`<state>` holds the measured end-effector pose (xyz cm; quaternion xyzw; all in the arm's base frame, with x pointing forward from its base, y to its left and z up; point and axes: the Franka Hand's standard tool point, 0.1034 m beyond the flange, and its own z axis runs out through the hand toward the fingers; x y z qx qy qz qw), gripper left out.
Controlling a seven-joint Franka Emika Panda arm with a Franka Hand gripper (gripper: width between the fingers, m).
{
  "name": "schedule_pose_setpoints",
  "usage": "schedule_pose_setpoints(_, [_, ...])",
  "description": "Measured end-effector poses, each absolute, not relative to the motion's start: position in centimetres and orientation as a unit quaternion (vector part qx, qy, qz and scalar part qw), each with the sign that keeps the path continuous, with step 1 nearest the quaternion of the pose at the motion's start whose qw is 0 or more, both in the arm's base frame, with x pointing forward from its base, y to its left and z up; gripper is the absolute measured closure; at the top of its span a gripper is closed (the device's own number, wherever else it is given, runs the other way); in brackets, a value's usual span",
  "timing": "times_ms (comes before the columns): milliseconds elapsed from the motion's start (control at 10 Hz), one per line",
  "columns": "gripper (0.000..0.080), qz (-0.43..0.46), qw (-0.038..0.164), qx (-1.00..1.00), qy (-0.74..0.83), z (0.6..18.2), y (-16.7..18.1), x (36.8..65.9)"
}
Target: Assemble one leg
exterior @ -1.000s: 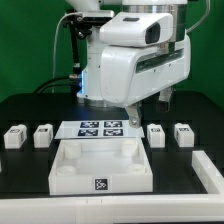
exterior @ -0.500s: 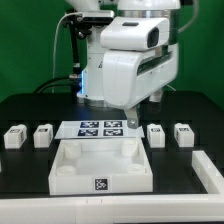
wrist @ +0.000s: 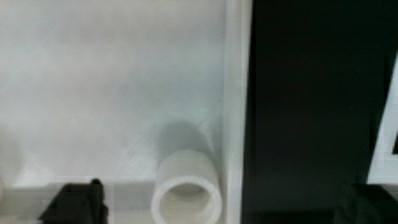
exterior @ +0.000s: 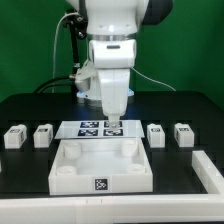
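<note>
Hovering gripper (exterior: 112, 119): mine, pointing straight down, tips low over the back wall of the tray part (exterior: 68, 178), one on either side of it. Contact with it: cannot tell.
Jaw state: open. In the exterior view my fingers read as one narrow stub, but the wrist view catches two dark fingertips (wrist: 75, 203).
Legs: leg 1 (exterior: 14, 136), leg 2 (exterior: 43, 133), leg 3 (exterior: 156, 133) and leg 4 (exterior: 183, 132) lie in one row across the middle of the worktop (exterior: 30, 108), level with the marker board.
Leg split: legs 1 and 2 are toward the worktop edge on the exterior view's left, legs 3 and 4 toward the edge on the exterior view's right. Each is apart from its neighbour.
Leg vs gripper: none touches my fingers. Leg 3 is the nearest.
Tray part: white, square, raised walls. It sits between the marker board and the worktop's near edge, with a tag (exterior: 100, 184) on its front wall.
Wrist view: the tray's white floor (wrist: 107, 90) fills most of it, with one round socket (wrist: 183, 190) and a strip of black worktop beside it.
Extra part: a white piece (exterior: 210, 170) at the worktop's near corner on the exterior view's right, cut off by the frame.
</note>
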<state>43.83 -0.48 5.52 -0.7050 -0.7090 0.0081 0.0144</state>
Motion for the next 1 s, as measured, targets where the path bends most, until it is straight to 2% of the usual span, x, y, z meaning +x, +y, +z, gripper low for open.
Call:
schedule_pose_setpoints(300, [0.0150, -0.001, 0.018, -0.700, -0.714, 2.5, -1.0, 43.5])
schedule_pose_setpoints(800, [0.0161, -0.002, 0.020, -0.702, -0.712, 1.7, -0.9, 43.3])
schedule_pose_setpoints(900, [0.0331, -0.002, 0.020, -0.702, -0.712, 1.6, -0.9, 43.3])
schedule_pose_setpoints(1000, [0.0331, -0.002, 0.020, -0.702, -0.711, 1.6, -0.9, 43.3])
